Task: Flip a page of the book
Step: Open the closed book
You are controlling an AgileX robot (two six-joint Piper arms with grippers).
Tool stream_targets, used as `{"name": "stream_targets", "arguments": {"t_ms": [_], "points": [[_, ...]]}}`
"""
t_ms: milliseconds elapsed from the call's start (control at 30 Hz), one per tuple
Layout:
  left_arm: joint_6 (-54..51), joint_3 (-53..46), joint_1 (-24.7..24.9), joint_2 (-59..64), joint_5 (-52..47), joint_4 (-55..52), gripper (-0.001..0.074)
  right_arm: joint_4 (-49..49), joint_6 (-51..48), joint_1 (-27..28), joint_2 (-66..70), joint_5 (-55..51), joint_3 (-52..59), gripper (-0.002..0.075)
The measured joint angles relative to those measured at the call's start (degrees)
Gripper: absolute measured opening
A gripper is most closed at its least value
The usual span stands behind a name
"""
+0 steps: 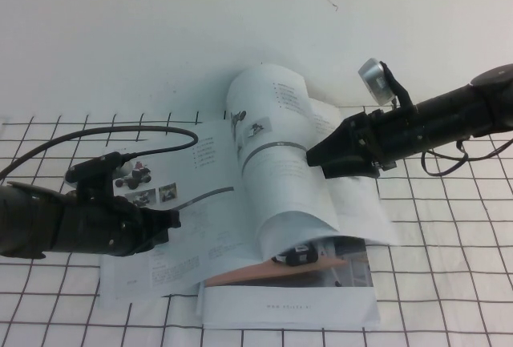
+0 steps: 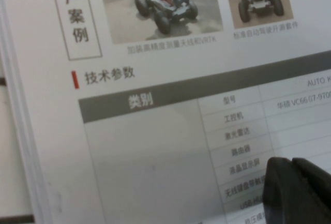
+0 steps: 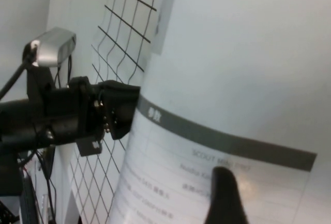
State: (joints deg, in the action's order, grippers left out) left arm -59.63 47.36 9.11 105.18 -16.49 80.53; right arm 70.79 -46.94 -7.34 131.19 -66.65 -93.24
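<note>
Book (image 1: pixel 240 203) lies open near the middle of the tabletop (image 1: pixel 449 227), spine running from near edge to far edge. My right gripper (image 1: pixel 319 157), fingers spread wide and clamping nothing, presses against the raised page (image 1: pixel 276 163). This page arches over the spine, its free edge curling down toward the right half, its long axis parallel to the spine. My left gripper (image 1: pixel 164 223), fingers together, pins the left-hand leaf. Risk, as I judge it: unclamped, the bowed page may spring back rightward, or crease under a harder push.
</note>
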Motion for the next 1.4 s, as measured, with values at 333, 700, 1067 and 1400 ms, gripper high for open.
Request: {"name": "stream_targets", "arguments": {"t_ms": [333, 700, 1067, 1400], "points": [[-0.12, 0.0, 0.0, 0.0, 0.0, 0.0, -0.0003, 3.61, -0.96, -0.41, 0.0, -0.41, 0.0, 0.0437], [-1.18, -0.12, 0.0, -2.2, -2.15, -0.35, -0.0003, 5.04, -1.47, -0.89, -2.43, -0.64, 0.0, 0.0437], [-0.94, -7.29, 16.27, -19.09, 6.83, -0.07, -0.0003, 5.7, -1.6, -1.71, -6.48, -0.98, 0.0, 0.0437], [1.9, -14.71, 44.11, -24.93, 36.55, 7.72, -0.0003, 5.33, -1.24, -4.1, -6.52, -1.01, 0.0, 0.0421]]}}
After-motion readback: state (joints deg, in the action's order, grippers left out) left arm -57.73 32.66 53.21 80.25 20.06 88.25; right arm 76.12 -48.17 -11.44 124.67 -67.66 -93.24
